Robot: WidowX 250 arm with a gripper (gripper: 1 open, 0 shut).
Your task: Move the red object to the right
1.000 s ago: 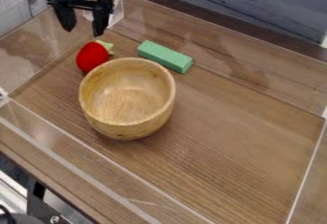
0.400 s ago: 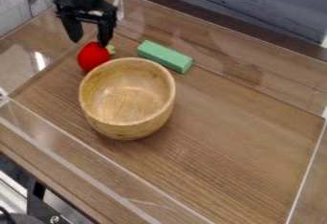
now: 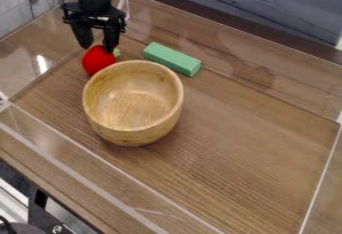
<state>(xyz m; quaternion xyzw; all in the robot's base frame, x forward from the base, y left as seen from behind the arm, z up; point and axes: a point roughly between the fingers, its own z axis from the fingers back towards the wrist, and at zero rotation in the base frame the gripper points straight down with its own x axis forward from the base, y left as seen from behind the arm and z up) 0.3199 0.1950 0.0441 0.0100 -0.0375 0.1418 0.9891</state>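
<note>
Pointing straight down, the pincer (image 3: 96, 46) hangs directly over the red object (image 3: 96, 61), its dark fingers spread to either side of the toy's top, not visibly pinching it. That red object sits on the counter (image 3: 254, 128), just beside the wooden bowl (image 3: 132, 102) and left of the green block (image 3: 173, 58).

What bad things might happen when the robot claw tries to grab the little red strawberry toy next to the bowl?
The small red strawberry toy is round, so it might squirt out from between the black gripper fingers coming down over it.

The toy sits very close to the round wooden bowl, so a finger might bump the rim.

The flat green rectangular block lies to the toy's right, so a low carry that way might knock it.
</note>
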